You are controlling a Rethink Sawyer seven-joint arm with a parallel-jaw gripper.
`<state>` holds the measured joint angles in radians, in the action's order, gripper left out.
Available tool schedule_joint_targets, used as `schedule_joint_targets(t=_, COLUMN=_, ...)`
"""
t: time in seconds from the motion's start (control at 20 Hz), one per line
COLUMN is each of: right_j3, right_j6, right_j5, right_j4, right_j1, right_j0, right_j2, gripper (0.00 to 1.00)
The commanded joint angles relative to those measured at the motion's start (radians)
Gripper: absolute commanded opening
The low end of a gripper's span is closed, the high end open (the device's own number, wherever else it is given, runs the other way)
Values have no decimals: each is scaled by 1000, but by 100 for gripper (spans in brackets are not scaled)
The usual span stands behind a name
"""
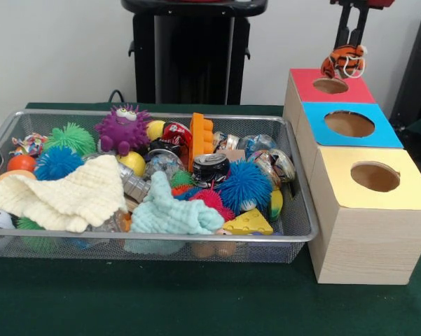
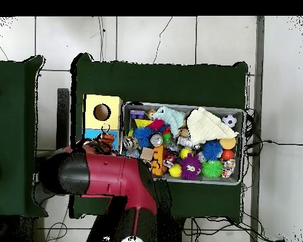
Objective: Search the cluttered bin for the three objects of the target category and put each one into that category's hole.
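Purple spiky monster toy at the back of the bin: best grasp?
Take the purple monster toy by its round body, from straight above. It stands upright atop the clutter, while the green spiky ball and yellow ball crowd its sides.

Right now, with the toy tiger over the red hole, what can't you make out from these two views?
- Red box: overhead view, covered by the arm.
- Gripper: front view, its top is cut off by the edge; it is shut on the toy tiger.
- Inside the holes: front view, the angle hides the bottoms.
- Bin bottom: both views, buried under the cream cloth, green cloth and toys.
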<state>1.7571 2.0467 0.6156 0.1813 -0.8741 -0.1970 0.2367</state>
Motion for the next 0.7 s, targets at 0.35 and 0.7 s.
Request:
schedule_joint_targets(t=0.35, right_j3=237, right_j6=265, right_j5=-152, right_j4=95, right_j1=5, right_j0=-12, right_j2=-24, gripper=0)
schedule_joint_targets(t=0.7, right_j3=315, right_j6=250, right_j5=-184, right_j4=117, right_j1=-9, right_j0=-32, right_j2=-18, gripper=0)
